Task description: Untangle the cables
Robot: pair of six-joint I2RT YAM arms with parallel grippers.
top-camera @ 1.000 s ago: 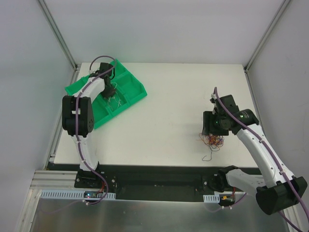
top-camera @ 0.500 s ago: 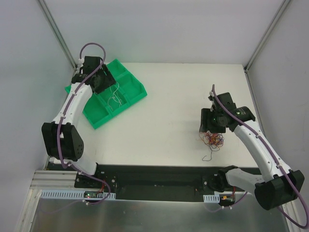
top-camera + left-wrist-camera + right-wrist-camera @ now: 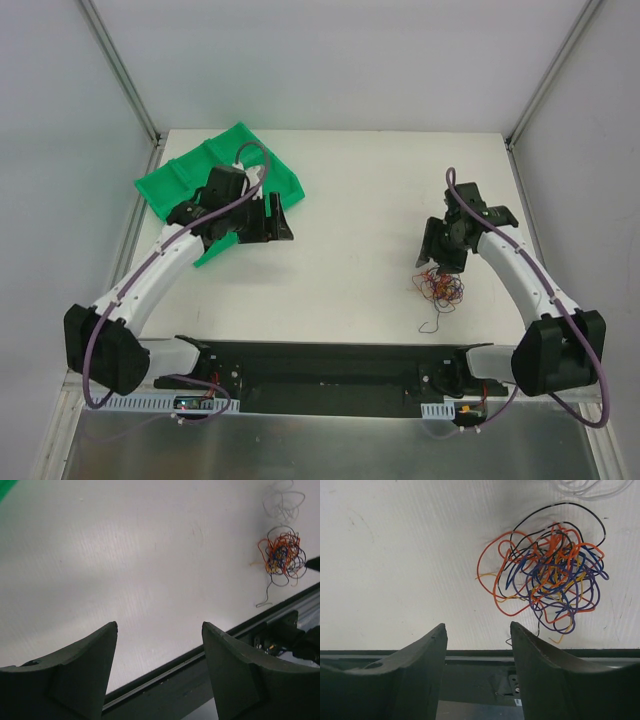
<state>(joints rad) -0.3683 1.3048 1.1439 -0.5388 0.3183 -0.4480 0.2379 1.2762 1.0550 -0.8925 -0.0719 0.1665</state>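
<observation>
While the tangled cables (image 3: 440, 290) lie on the table (image 3: 350, 270) close to its near edge, the right tool (image 3: 433, 262) hangs just beside them, jaws apart and empty. The left tool (image 3: 278, 222), likewise spread and empty, stands well apart from it by the green tray (image 3: 165, 185), whose compartments its arm partly hides.

The tray (image 3: 160, 185) sits far-left on the table (image 3: 350, 230), cables (image 3: 440, 290) near-right.

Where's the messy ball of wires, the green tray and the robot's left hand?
cables (image 3: 550, 577): right wrist view, middle of the tangled clump.
green tray (image 3: 183, 176): top external view, bare part near its left end.
left gripper (image 3: 159, 630): left wrist view, midway between its open fingertips.
</observation>
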